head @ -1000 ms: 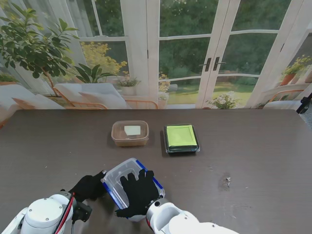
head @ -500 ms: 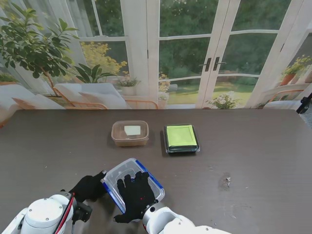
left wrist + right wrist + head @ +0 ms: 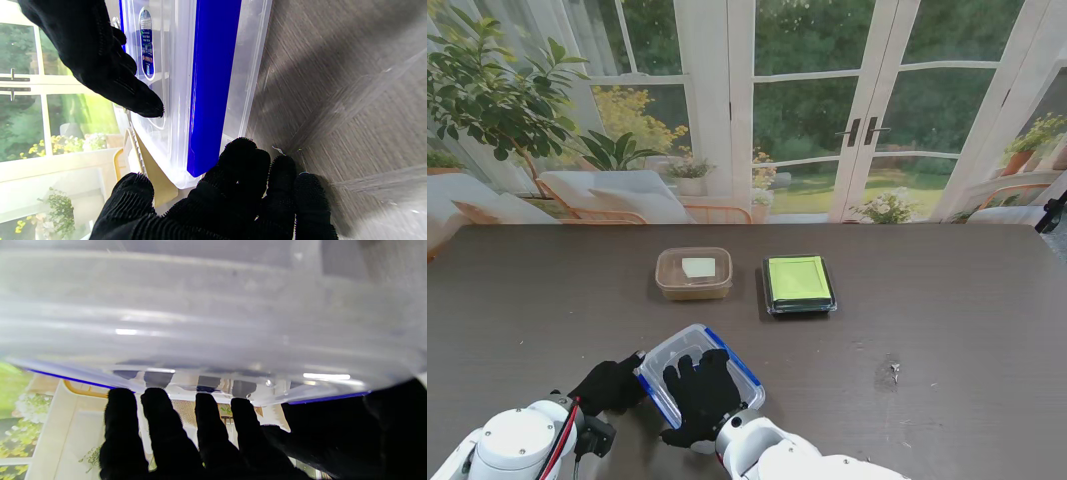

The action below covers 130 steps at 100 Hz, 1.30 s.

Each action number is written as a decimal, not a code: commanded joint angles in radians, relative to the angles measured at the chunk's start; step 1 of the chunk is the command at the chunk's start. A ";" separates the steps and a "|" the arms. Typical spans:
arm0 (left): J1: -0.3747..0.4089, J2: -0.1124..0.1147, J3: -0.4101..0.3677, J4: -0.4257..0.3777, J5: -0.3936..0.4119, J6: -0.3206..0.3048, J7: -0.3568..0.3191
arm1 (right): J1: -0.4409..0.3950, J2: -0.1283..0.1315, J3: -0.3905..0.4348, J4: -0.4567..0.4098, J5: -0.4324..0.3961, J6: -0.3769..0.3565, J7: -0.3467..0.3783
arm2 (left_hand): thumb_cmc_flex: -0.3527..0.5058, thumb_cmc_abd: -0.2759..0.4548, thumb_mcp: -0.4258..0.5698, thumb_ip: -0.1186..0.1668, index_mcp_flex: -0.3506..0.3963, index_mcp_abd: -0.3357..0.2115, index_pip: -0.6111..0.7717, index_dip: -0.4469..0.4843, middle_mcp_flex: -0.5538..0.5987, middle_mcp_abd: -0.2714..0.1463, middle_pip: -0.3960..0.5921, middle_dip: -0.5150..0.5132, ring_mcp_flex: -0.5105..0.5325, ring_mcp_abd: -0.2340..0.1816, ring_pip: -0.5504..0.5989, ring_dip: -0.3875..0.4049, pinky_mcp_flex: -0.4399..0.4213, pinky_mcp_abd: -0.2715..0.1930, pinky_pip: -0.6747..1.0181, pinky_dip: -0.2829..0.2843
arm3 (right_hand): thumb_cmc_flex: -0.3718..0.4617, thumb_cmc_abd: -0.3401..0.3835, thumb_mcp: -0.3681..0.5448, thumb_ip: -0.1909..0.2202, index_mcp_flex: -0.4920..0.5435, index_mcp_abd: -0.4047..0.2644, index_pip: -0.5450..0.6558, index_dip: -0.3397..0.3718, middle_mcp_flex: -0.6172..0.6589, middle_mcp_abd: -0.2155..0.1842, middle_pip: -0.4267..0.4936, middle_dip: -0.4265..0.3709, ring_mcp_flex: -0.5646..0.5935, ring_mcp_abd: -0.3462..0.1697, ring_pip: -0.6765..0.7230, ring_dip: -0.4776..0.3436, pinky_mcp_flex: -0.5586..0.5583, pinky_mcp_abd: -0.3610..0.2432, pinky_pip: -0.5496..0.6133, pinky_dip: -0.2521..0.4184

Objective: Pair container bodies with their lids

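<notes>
Clear blue-clipped container (image 3: 699, 375): lid on, pressed under the flat, spread right hand (image 3: 702, 395); left hand (image 3: 609, 383) braces its side, fingers loosely curled. Beyond both hands, brown tub (image 3: 693, 273) and green-lidded box (image 3: 798, 284) appear lidded; final seating seemingly remains.

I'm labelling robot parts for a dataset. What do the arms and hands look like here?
Both hands, left hand and right hand, wear black knit gloves with a nubbly fingertip texture. The arms are glossy white rounded shells; the left arm has a grey end cap and red and black cables by the wrist.
</notes>
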 commanded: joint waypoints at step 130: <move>0.044 -0.012 -0.027 -0.049 0.013 -0.052 0.012 | -0.025 -0.027 -0.010 0.181 0.114 -0.093 -0.038 | 0.039 -0.021 -0.003 -0.003 -0.032 -0.078 -0.020 -0.011 0.032 0.007 -0.006 -0.010 0.018 0.051 -0.038 -0.019 -0.017 -0.014 -0.013 -0.005 | 0.376 -0.248 0.580 -0.196 0.553 -0.311 0.280 -0.016 0.545 -0.315 0.040 0.035 0.501 -0.188 0.260 0.104 0.418 -0.060 0.230 -0.135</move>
